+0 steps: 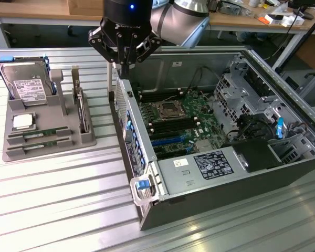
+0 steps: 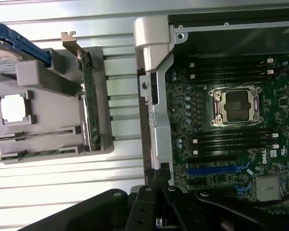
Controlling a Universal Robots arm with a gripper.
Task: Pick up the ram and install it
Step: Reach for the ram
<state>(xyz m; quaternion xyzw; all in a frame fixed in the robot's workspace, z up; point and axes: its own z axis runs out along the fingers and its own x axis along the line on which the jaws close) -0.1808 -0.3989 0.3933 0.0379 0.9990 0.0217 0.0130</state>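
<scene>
- Fingers (image 1: 125,63) pinched shut, seemingly empty, above the computer case (image 1: 210,199) wall.
- Ram (image 1: 37,135) lies flat in the gray tray (image 1: 47,153) — well off toward the exterior view's left, its long axis along the tray's front edge.

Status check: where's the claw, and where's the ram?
Claw shut, nothing in it, above the case wall. Two ram sticks lying in the grey tray. Upright card stands between claw and ram.

white "dell" lettering stands on the green motherboard (image 2: 233,130) in the wrist view, turned sideways beside the black memory slots. the hard drive (image 1: 23,79) and power supply (image 1: 199,168) carry printed labels (too small to read).
</scene>
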